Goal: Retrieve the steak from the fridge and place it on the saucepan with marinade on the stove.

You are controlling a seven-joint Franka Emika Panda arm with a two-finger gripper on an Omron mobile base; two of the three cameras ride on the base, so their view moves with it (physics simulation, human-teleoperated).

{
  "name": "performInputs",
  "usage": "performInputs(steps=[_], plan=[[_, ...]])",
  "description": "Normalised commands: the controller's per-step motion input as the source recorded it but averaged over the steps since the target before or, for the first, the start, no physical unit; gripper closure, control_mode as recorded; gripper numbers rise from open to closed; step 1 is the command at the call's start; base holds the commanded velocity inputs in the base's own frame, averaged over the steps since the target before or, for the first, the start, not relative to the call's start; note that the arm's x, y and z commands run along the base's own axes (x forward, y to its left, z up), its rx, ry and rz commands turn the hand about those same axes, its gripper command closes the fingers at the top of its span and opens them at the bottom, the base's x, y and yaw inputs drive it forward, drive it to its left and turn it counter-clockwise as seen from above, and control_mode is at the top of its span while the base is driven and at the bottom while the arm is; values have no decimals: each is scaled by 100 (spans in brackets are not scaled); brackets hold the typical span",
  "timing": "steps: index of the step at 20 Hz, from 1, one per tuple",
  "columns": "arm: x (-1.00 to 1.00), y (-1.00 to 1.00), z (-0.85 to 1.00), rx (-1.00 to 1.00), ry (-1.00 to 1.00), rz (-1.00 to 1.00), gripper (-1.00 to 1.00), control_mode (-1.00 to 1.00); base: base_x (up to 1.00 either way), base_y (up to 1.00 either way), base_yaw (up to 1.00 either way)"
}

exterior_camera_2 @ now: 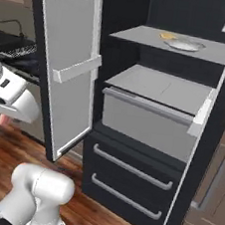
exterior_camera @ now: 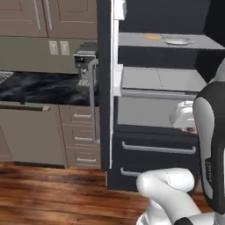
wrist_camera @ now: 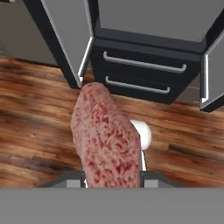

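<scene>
Pinkish-red steak (wrist_camera: 107,135) clamped between gripper (wrist_camera: 113,177) fingers, near end only. Soft, slick, likely floppy; you keep slab roughly level, avoid swinging.

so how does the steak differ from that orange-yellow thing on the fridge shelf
The steak is mottled pinkish-red; the orange-yellow thing is one plain colour. The steak is held between the fingers of the hand over the wood floor; the orange-yellow thing lies flat on the top shelf, beside the plate. Both look like flat pieces.
</scene>
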Motion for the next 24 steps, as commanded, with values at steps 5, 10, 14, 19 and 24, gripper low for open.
performInputs(steps=[5, 10, 14, 19, 24], plan=[[0, 0, 0, 0, 0, 0, 100, 100, -1, 13, 92], [0, 0, 0, 0, 0, 0, 100, 100, -12, 4, 100], [0, 0, 0, 0, 0, 0, 100, 100, -8, 9, 100], [0, 0, 0, 0, 0, 0, 100, 100, 52, 17, 50], [0, 0, 0, 0, 0, 0, 100, 100, 100, 25, 3]])
